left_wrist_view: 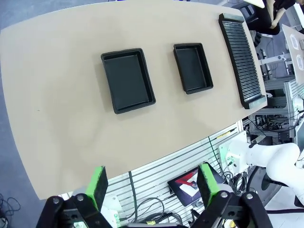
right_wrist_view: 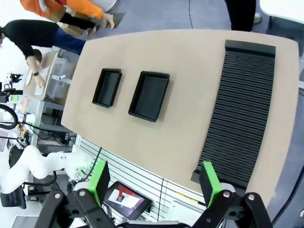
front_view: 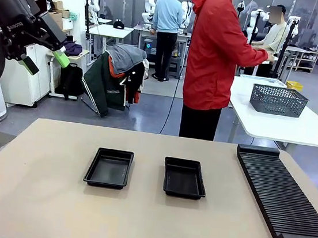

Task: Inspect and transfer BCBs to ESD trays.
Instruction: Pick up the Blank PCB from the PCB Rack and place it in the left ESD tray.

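Two empty black ESD trays lie side by side mid-table: the left tray point(front_view: 109, 168) point(left_wrist_view: 127, 80) point(right_wrist_view: 107, 87) and the right tray point(front_view: 184, 178) point(left_wrist_view: 192, 67) point(right_wrist_view: 149, 95). No BCBs are in view. My left gripper point(front_view: 45, 61) hangs high at the upper left, well above the table, open with nothing between its green pads; its own camera shows it open point(left_wrist_view: 153, 189) over the table's near edge. My right gripper point(right_wrist_view: 155, 183) is open too, raised high above the near right side of the table.
A long black ribbed rack point(front_view: 282, 195) point(right_wrist_view: 242, 109) lies along the table's right side. A person in a red jacket point(front_view: 216, 50) stands beyond the far edge, turned toward a white table holding a grey mesh basket point(front_view: 277, 100).
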`<state>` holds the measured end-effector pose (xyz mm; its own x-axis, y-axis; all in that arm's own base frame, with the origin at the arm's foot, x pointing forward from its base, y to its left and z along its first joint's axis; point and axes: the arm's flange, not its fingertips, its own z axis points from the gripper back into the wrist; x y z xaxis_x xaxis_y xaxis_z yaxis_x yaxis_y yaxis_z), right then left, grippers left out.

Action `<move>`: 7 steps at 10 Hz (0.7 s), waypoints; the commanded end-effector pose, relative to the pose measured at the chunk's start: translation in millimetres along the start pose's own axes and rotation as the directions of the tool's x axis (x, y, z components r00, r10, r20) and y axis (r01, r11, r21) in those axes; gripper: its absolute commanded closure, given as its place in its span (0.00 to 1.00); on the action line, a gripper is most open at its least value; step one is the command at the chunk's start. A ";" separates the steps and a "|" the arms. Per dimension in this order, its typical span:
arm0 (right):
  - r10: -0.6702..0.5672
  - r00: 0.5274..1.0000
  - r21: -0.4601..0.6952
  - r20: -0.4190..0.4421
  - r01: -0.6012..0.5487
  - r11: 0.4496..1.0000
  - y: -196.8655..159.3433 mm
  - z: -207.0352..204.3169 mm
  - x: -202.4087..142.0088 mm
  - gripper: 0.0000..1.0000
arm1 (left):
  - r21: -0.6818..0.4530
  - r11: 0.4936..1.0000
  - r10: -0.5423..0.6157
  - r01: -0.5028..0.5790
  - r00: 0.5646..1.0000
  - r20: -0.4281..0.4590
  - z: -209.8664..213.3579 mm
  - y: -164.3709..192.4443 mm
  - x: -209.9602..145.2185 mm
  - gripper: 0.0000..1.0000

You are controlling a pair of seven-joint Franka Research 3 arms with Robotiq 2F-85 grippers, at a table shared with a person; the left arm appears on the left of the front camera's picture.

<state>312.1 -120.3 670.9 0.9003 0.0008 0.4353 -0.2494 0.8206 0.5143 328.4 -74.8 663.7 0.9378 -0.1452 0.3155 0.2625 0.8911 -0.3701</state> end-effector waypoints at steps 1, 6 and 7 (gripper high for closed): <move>-0.002 1.000 -0.049 -0.026 0.001 0.999 -1.8 8.7 1.9 0.00 | 0.014 0.999 0.039 -0.039 0.999 -0.012 6.0 -3.3 -0.4 0.00; -0.038 0.998 -0.114 -0.057 0.031 0.993 -7.7 28.7 14.1 0.00 | 0.069 0.993 0.091 -0.091 0.996 0.000 20.2 -6.7 -3.5 0.00; -0.045 0.997 -0.122 -0.066 0.037 0.992 -7.2 30.1 15.9 0.00 | 0.083 0.990 0.111 -0.110 0.994 -0.005 23.0 -6.5 -4.0 0.00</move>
<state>316.7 -141.7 691.3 0.9165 0.0110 0.4000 -0.2039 0.8730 0.4430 321.8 -71.3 681.3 0.9512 -0.0730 0.2997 0.1820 0.9173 -0.3542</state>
